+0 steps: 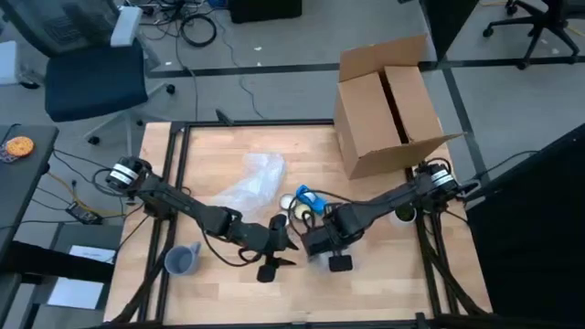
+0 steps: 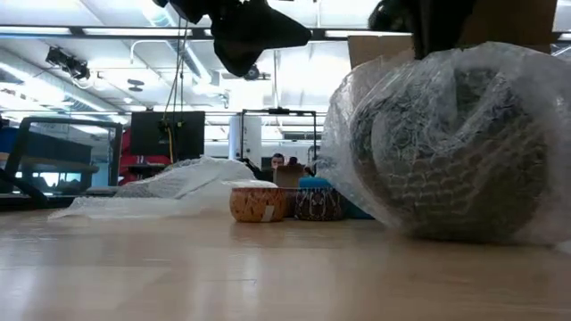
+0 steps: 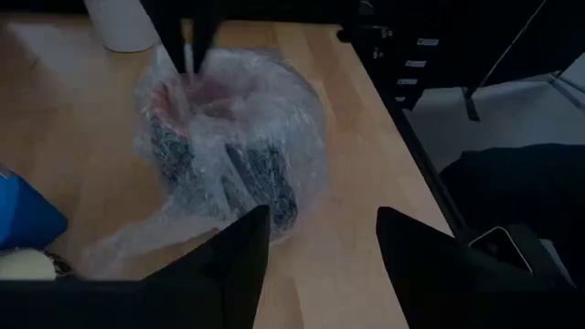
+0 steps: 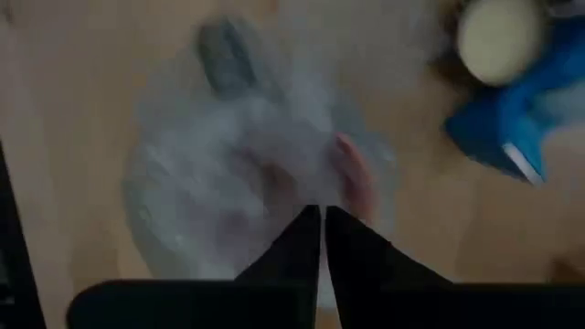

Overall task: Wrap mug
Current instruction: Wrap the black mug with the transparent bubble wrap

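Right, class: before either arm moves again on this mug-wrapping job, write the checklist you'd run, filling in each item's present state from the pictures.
1. Mug covered by bubble wrap: ok, plastic surrounds it.
2. Right gripper pinching the wrap: ok, fingers shut together on the plastic.
3. Left gripper free to help: ok, open, hovering beside the bundle.
4. Wrap fully closed under the mug: cannot tell, underside hidden.
5. Loose tail of wrap tucked in: not ok, it trails on the table.
6. Small cups clear of the bundle: ok, they stand apart behind it.
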`<control>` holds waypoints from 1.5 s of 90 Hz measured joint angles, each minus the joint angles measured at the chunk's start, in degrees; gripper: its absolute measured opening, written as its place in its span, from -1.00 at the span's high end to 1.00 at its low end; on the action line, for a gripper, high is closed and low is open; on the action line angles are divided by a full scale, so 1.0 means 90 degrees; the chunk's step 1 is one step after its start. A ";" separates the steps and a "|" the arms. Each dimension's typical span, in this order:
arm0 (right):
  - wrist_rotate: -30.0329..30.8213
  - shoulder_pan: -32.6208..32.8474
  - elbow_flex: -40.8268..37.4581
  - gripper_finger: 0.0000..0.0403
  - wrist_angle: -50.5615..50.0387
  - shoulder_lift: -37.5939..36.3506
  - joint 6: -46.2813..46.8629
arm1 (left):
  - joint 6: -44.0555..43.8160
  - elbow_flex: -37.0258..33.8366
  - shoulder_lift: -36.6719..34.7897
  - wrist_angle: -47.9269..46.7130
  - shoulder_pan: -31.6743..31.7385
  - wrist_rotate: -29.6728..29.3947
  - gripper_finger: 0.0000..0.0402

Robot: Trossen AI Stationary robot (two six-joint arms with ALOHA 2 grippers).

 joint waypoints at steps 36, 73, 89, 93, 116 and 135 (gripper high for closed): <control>-0.0138 0.0032 -0.0457 1.00 0.0440 -0.0004 -0.0067 | -0.0015 0.0000 0.0002 -0.0032 0.0000 0.0005 0.06; -0.0582 -0.0018 -0.2424 1.00 0.3118 -0.0056 -0.0370 | -0.0015 0.0000 0.0005 -0.0051 0.0000 -0.0005 0.06; -0.0681 -0.0041 -0.2417 1.00 0.3115 -0.0094 -0.0369 | -0.0015 0.0000 0.0005 -0.0051 0.0000 -0.0009 0.06; -0.0680 -0.0041 -0.2310 1.00 0.3018 -0.0092 -0.0369 | -0.0017 0.0000 0.0005 -0.0051 0.0000 -0.0010 0.06; -0.0667 0.0042 -0.1517 1.00 0.2299 -0.0436 -0.0341 | -0.0017 0.0000 0.0005 -0.0049 0.0000 -0.0027 0.06; -0.0672 0.0133 -0.1550 1.00 0.2471 -0.0432 -0.0175 | -0.0017 0.0000 0.0005 -0.0046 0.0000 -0.0027 0.06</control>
